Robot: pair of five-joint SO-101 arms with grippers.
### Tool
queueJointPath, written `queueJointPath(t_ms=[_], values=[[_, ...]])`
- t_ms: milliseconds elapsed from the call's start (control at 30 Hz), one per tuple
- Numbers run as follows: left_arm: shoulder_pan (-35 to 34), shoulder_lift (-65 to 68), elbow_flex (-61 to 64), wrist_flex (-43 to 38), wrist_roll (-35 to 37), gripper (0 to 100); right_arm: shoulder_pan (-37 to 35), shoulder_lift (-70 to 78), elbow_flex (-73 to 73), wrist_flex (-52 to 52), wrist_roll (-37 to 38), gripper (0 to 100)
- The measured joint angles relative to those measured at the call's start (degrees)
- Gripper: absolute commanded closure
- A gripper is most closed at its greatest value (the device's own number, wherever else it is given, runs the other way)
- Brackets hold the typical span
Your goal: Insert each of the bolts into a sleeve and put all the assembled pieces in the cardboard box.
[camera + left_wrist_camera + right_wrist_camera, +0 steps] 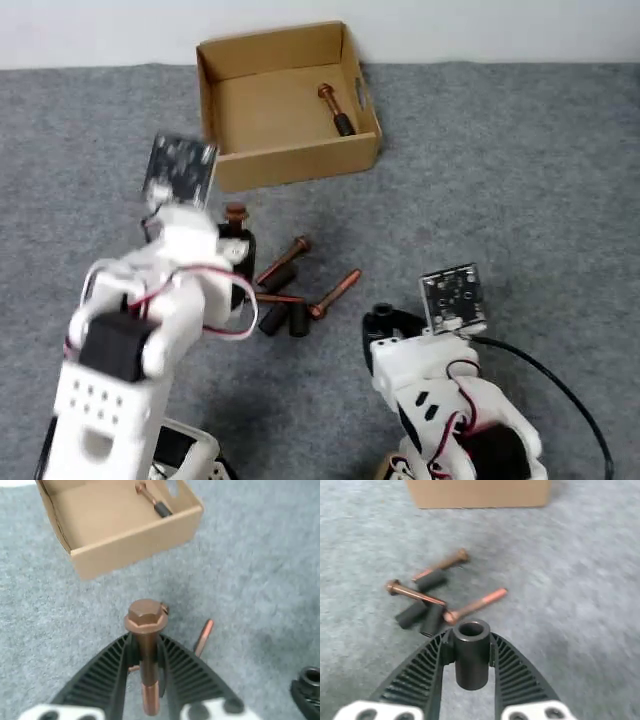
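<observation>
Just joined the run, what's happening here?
The left gripper is shut on a copper bolt and the right gripper on a black sleeve; the two are not yet joined. One assembled piece lies in the cardboard box. More bolts and sleeves lie loose between the arms.

A grey carpeted table (520, 200) meets a white wall (480, 25) behind.

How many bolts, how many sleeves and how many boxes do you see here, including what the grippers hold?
Bolt: 5
Sleeve: 5
Cardboard box: 1
Total: 11
</observation>
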Motion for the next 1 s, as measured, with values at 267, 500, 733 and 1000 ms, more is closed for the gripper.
queueJointPath(t_ms=[267, 500, 733, 1000], values=[[0.44, -21.80, 21.89, -12.13, 4.31, 99, -10.73, 0.18, 4.92, -8.88, 0.00, 99.1], [0.44, -39.03, 28.57, -14.15, 4.48, 99, -17.41, 0.26, 7.30, -13.80, 3.87, 99.0], [1.67, -51.08, 29.98, -15.82, 9.23, 99, -18.90, 0.35, 10.99, -24.09, 8.97, 99.0], [8.79, -50.55, 29.98, -19.69, 14.95, 99, -23.82, 0.35, 11.52, -31.21, 11.43, 99.0]])
